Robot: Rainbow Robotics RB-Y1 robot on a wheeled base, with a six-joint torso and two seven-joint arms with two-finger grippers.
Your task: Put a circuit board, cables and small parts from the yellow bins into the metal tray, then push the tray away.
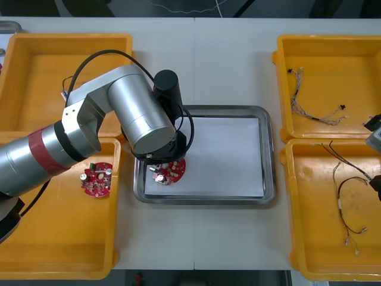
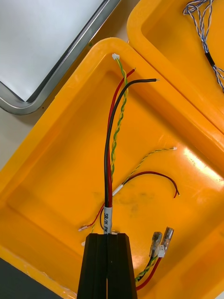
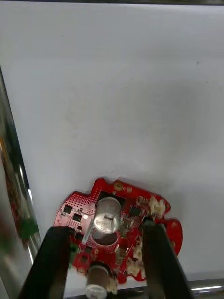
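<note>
A round red circuit board [image 3: 116,224] lies on the white inside of the metal tray [image 1: 268,156], in its near left corner [image 1: 168,171]. My left gripper [image 3: 107,230] hangs right over the board [image 1: 162,165], its fingers open and standing apart on either side of the board's middle. At the table's right edge, my right gripper [image 2: 108,239] hangs above the near right yellow bin [image 1: 321,250]. It is shut on a bundle of black, red and yellow-green cables [image 2: 114,140] whose free ends point toward the tray's rim [image 2: 56,79].
A second red board [image 1: 97,179] lies in the near left bin. The far right bin [image 1: 357,47] holds a blue and white cable [image 2: 205,32]. More loose red and yellow cables [image 2: 149,176] lie in the bin below my right gripper. The far left bin [image 1: 36,65] stands behind the left arm.
</note>
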